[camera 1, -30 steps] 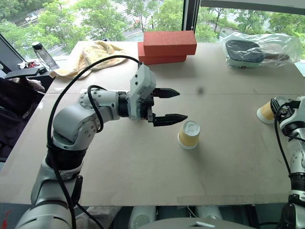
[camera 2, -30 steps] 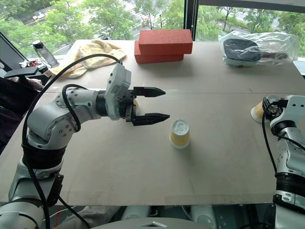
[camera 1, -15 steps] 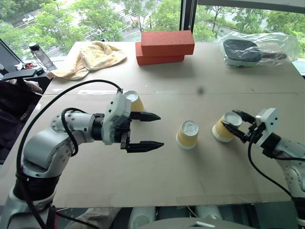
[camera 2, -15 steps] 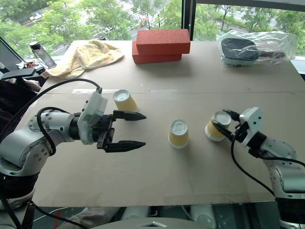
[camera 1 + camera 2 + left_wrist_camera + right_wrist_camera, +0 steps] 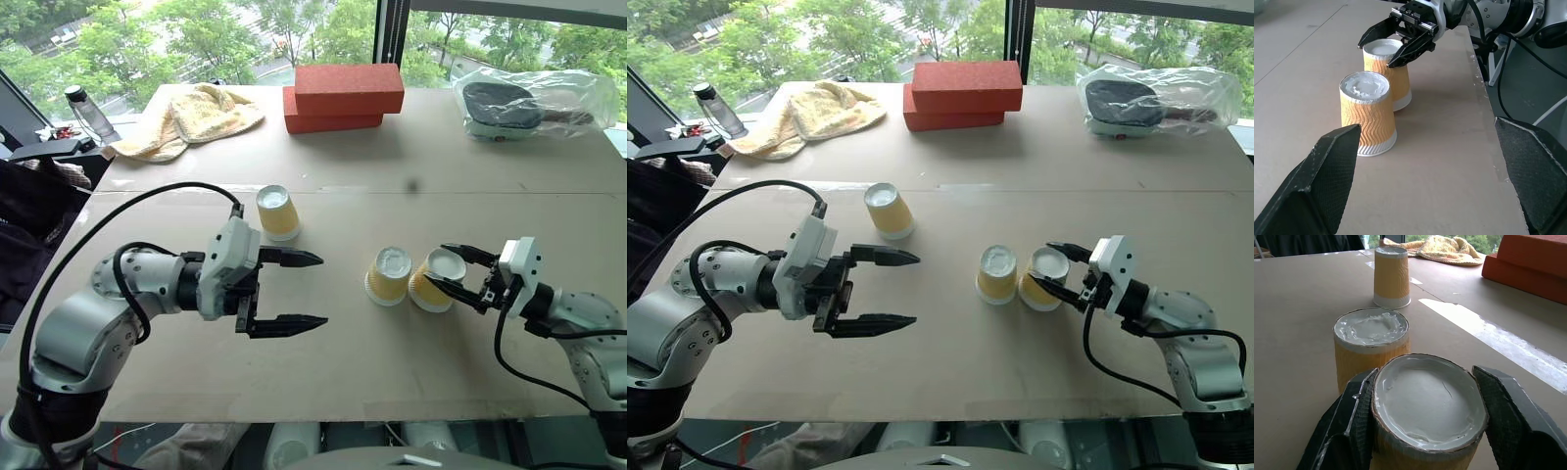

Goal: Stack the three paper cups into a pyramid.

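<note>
Forming the base row: right gripper (image 5: 458,277) fingers clamp one cup (image 5: 432,281) beside the centre cup (image 5: 389,275) on the desk (image 5: 323,372). Left gripper (image 5: 306,290) fingers stand open, empty. Next: release upright, then fetch the far cup (image 5: 277,212).

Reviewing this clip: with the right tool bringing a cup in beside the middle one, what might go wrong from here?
1. The held cup stands upright in the right tool right beside the middle cup; it may knock that one aside, or tip when let go.
2. The third cup stands apart near the open left tool, whose fingers may topple it.
</note>
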You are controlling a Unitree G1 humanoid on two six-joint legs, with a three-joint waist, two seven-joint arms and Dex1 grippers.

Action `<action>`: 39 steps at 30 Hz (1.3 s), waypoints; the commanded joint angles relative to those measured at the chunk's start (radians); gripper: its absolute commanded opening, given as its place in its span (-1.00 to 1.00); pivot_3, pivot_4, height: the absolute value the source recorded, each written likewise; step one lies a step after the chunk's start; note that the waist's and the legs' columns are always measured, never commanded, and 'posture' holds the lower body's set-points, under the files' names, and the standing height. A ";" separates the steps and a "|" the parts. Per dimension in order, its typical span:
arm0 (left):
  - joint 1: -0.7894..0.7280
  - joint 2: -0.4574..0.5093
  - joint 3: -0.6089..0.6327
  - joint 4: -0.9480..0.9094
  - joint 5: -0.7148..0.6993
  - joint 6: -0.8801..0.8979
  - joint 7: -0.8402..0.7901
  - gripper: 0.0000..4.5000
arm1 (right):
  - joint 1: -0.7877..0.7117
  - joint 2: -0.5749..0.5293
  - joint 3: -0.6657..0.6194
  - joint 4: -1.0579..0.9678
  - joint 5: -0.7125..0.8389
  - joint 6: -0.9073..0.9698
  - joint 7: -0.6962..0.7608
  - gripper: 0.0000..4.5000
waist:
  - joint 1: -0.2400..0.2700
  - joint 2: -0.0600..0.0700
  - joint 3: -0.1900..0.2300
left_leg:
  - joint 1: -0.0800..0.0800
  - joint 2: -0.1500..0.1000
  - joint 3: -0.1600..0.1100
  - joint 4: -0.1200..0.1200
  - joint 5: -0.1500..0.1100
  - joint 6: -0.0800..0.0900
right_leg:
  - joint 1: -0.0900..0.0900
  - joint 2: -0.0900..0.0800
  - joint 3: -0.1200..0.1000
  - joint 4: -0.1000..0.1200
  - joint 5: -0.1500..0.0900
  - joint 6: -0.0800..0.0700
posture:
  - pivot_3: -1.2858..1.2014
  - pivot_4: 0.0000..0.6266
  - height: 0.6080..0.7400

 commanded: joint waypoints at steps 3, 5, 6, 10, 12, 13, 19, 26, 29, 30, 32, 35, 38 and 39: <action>0.007 0.009 0.021 -0.021 0.000 -0.027 0.003 1.00 | -0.005 0.021 0.006 0.010 -0.039 -0.091 0.007 0.00 | 0.001 0.000 0.000 | 0.000 0.000 0.000 0.000 0.000 0.000 | 0.000 0.000 0.000 0.000 0.000 0.000 | 0.03 -0.52 0.85; 0.007 0.009 0.020 -0.020 -0.001 -0.030 0.004 1.00 | -0.004 0.029 0.014 0.015 -0.047 -0.102 0.005 0.00 | 0.001 0.000 0.000 | 0.000 0.000 0.000 0.000 0.000 0.000 | 0.000 0.000 0.000 0.000 0.000 0.000 | 0.03 -0.52 0.85; 0.007 0.009 0.019 -0.019 -0.001 -0.032 0.004 1.00 | -0.002 0.028 0.020 0.015 -0.048 -0.096 0.008 0.00 | 0.001 0.000 0.000 | 0.000 0.000 0.000 0.000 0.000 0.000 | 0.000 0.000 0.000 0.000 0.000 0.000 | 0.03 -0.52 0.85; 0.004 0.005 0.021 -0.016 -0.009 -0.033 0.006 1.00 | 0.005 0.018 0.019 0.013 -0.037 -0.080 0.018 0.79 | 0.001 0.000 0.000 | 0.000 0.000 0.000 0.000 0.000 0.000 | 0.000 0.000 0.000 0.000 0.000 0.000 | 0.03 -0.52 0.85; 0.002 0.003 0.022 -0.015 -0.014 -0.031 0.007 1.00 | 0.008 0.017 0.010 0.011 -0.023 -0.080 0.022 0.99 | 0.002 0.000 0.000 | 0.000 0.000 0.000 0.000 0.000 0.000 | 0.000 0.000 0.000 0.000 0.000 0.000 | 0.03 -0.52 0.85; 0.002 0.003 0.022 -0.015 -0.014 -0.032 0.007 1.00 | 0.010 0.015 0.002 0.007 -0.007 -0.072 0.027 0.99 | 0.003 0.000 0.000 | 0.000 0.000 0.000 0.000 0.000 0.000 | 0.000 0.000 0.000 0.000 0.000 0.000 | 0.03 -0.52 0.85; 0.011 -0.006 0.036 -0.009 -0.014 -0.046 0.014 1.00 | 0.030 -0.039 -0.076 -0.060 0.123 -0.004 0.069 0.99 | 0.008 0.000 0.000 | 0.000 0.000 0.000 0.000 0.000 0.000 | 0.000 0.000 0.000 0.000 0.000 0.000 | 0.03 -0.52 0.85; 0.081 -0.141 0.170 0.029 -0.090 -0.065 0.159 1.00 | 0.015 -0.141 -0.164 -0.118 0.288 0.157 0.108 0.99 | 0.007 0.000 0.000 | 0.000 0.001 -0.001 0.000 0.000 0.001 | 0.000 -0.001 0.000 0.000 0.000 0.000 | 0.03 -0.52 0.85; 0.071 -0.221 0.132 0.094 0.097 -0.141 0.334 1.00 | -0.026 -0.149 -0.187 -0.106 0.343 0.202 0.101 0.99 | 0.009 -0.001 0.000 | 0.001 0.000 -0.002 0.001 -0.001 0.002 | 0.001 -0.001 -0.001 0.001 0.000 0.000 | 0.03 -0.52 0.85; 0.063 -0.245 0.119 0.112 0.130 -0.145 0.382 1.00 | -0.035 -0.148 -0.190 -0.103 0.350 0.210 0.100 0.99 | 0.009 -0.001 0.000 | 0.001 0.000 -0.002 0.001 -0.002 0.003 | 0.001 -0.001 -0.001 0.001 0.000 0.000 | 0.03 -0.52 0.85; 0.043 -0.304 0.107 0.158 0.175 -0.167 0.460 1.00 | -0.051 -0.146 -0.188 -0.092 0.346 0.217 0.103 0.99 | 0.010 -0.001 0.000 | 0.000 0.000 -0.002 0.001 -0.002 0.003 | 0.001 -0.001 -0.001 0.001 0.000 0.000 | 0.03 -0.52 0.85; 0.000 -0.385 0.097 0.224 0.246 -0.262 0.525 1.00 | -0.070 -0.142 -0.181 -0.072 0.330 0.218 0.111 0.99 | 0.011 -0.003 0.000 | -0.001 0.000 -0.002 0.002 -0.002 0.003 | 0.001 -0.001 -0.002 0.001 0.000 0.000 | 0.03 -0.52 0.85; -0.043 -0.417 0.070 0.309 0.342 -0.334 0.578 1.00 | -0.084 -0.140 -0.179 -0.062 0.322 0.217 0.115 0.99 | 0.011 -0.003 0.000 | -0.002 -0.001 -0.002 0.003 -0.001 0.002 | 0.001 -0.002 -0.003 0.000 0.000 0.000 | 0.03 -0.52 0.85; -0.057 -0.423 0.060 0.338 0.369 -0.348 0.596 1.00 | -0.087 -0.140 -0.179 -0.061 0.323 0.218 0.116 0.99 | 0.010 -0.003 0.000 | -0.002 -0.001 -0.002 0.003 -0.001 0.001 | 0.001 -0.002 -0.002 0.000 0.000 0.000 | 0.03 -0.52 0.85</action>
